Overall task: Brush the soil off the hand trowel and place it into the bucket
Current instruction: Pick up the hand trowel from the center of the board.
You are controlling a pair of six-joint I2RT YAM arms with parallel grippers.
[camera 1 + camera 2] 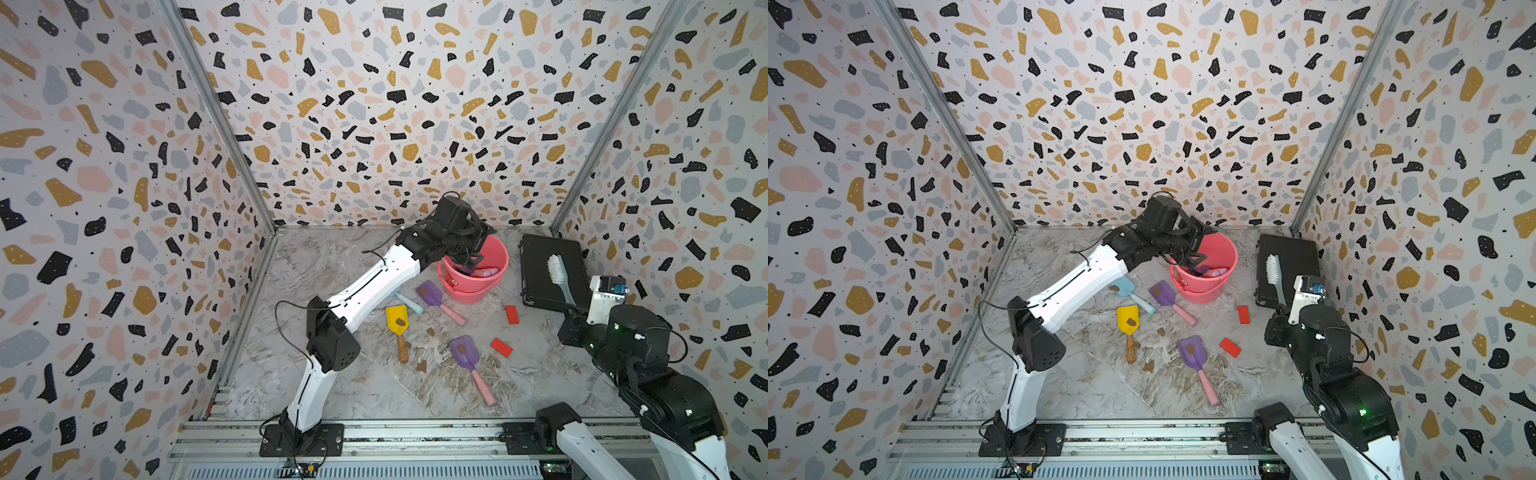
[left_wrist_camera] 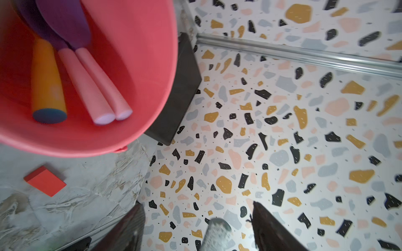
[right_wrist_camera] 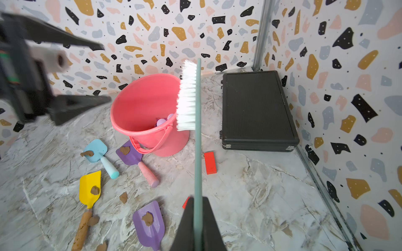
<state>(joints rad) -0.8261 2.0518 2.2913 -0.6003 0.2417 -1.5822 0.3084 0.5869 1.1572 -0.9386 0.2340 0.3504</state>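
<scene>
The coral-pink bucket stands at the back of the table. Inside it lie hand trowels: two purple ones with pink handles and one with an orange handle. My left gripper hangs open and empty over the bucket's rim. Several more trowels lie in front, each with a soil blob: light blue, purple, yellow, purple. My right gripper is shut on the green handle of a white-bristled brush, held upright at the right.
A flat black case lies at the back right beside the bucket. Two red blocks rest on the marble table. Loose soil blobs lie among the trowels. Patterned walls close in three sides.
</scene>
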